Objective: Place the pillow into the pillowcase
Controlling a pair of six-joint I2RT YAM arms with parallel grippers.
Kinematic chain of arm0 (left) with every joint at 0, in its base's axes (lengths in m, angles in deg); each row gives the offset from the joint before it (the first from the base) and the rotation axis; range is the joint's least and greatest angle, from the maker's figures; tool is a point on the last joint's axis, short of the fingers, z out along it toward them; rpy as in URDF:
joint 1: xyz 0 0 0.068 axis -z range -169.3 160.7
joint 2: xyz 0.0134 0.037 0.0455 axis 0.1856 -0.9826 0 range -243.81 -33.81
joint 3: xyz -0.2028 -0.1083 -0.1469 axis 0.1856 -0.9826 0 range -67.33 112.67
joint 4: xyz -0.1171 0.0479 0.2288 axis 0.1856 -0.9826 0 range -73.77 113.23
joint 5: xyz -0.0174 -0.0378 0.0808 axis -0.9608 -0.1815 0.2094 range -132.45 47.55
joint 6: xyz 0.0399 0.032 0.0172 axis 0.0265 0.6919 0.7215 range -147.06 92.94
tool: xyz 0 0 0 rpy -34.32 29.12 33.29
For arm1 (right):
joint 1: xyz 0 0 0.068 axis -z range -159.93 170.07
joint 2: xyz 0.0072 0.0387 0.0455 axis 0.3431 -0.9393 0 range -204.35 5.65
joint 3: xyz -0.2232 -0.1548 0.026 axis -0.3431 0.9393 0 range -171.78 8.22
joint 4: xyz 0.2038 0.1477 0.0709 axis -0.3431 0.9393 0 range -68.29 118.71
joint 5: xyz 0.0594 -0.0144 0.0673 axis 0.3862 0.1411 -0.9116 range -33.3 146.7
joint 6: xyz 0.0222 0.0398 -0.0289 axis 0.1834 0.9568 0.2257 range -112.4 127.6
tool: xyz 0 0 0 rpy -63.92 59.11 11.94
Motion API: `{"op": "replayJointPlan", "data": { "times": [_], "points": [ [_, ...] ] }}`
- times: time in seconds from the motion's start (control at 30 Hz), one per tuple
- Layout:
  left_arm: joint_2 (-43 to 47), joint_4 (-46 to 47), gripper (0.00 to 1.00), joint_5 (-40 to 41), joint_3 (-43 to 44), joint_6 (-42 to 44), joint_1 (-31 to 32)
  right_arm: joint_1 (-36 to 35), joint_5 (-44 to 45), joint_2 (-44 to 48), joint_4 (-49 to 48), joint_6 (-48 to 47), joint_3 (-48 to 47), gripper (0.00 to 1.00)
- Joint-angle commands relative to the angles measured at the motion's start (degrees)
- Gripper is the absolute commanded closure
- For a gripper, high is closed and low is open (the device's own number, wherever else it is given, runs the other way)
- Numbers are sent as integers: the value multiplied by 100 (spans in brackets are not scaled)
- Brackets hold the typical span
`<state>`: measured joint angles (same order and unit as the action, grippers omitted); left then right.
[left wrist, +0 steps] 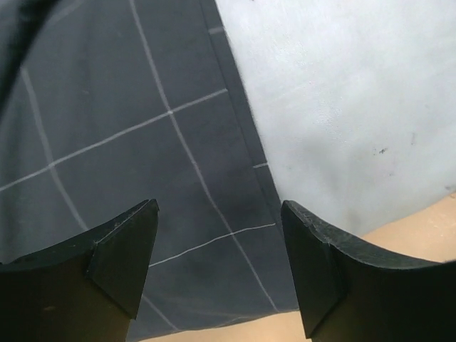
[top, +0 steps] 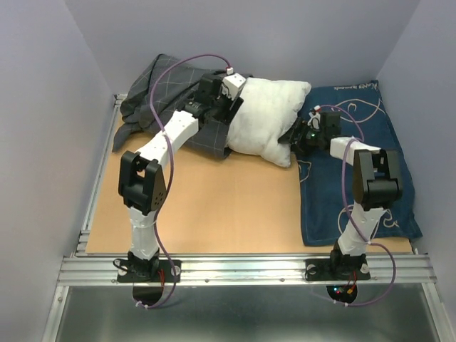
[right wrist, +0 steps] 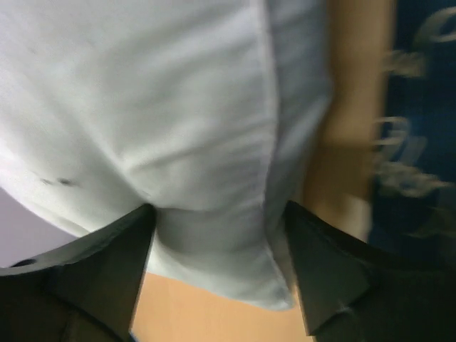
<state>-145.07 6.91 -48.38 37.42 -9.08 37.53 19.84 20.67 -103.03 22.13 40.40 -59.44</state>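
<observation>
The white pillow [top: 267, 117] lies at the back of the board, its left end against the mouth of the dark grey grid-patterned pillowcase [top: 153, 92]. My left gripper [top: 224, 96] hovers open over the pillowcase [left wrist: 128, 142] beside its hem, where the pillow [left wrist: 342, 107] begins; nothing sits between its fingers [left wrist: 121, 256]. My right gripper [top: 303, 139] is at the pillow's near right corner. In the right wrist view its jaws stand wide, with that pillow corner [right wrist: 214, 235] between the fingers [right wrist: 107, 263]; the gripper [right wrist: 219, 214] is blurred.
A navy cloth with white drawings [top: 356, 178] covers the right side, under the right arm. The bare wooden board [top: 228, 206] fills the front middle. A metal rail [top: 242, 267] runs along the near edge, and walls close in at left, back and right.
</observation>
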Motion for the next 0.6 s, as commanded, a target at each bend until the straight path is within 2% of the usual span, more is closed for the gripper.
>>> {"op": "replayJointPlan", "data": {
  "times": [0.0, 0.07, 0.1, 0.17, 0.27, 0.37, 0.4, 0.5, 0.57],
  "points": [
    [122, 32, 23, 391, 300, 57, 103, -618, -764, 224, -631, -45, 94, 31],
    [271, 41, 26, 339, 187, 83, 94, -925, -1027, 469, -623, -1, 444, 44],
    [333, 93, 27, 321, 117, 83, 103, -1005, -1124, 619, -614, 25, 629, 47],
    [421, 94, 27, 391, 11, 144, 103, -1084, -1204, 1172, -614, 192, 1181, 49],
    [421, 155, 27, 522, 1, 285, 103, -1084, -1064, 1989, -448, 131, 1518, 46],
    [264, 164, 27, 715, 142, 426, 112, -1076, -854, 2613, -176, -36, 1563, 22],
    [132, 146, 27, 760, 221, 452, 112, -1076, -531, 2685, -61, -97, 1510, 12],
    [-166, 7, 27, 988, 563, 663, 121, -971, 102, 2677, 230, -203, 1273, 2],
    [-464, -291, 27, 1103, 939, 768, 121, -927, 411, 2398, 239, -203, 1115, 2]
  ]
}}
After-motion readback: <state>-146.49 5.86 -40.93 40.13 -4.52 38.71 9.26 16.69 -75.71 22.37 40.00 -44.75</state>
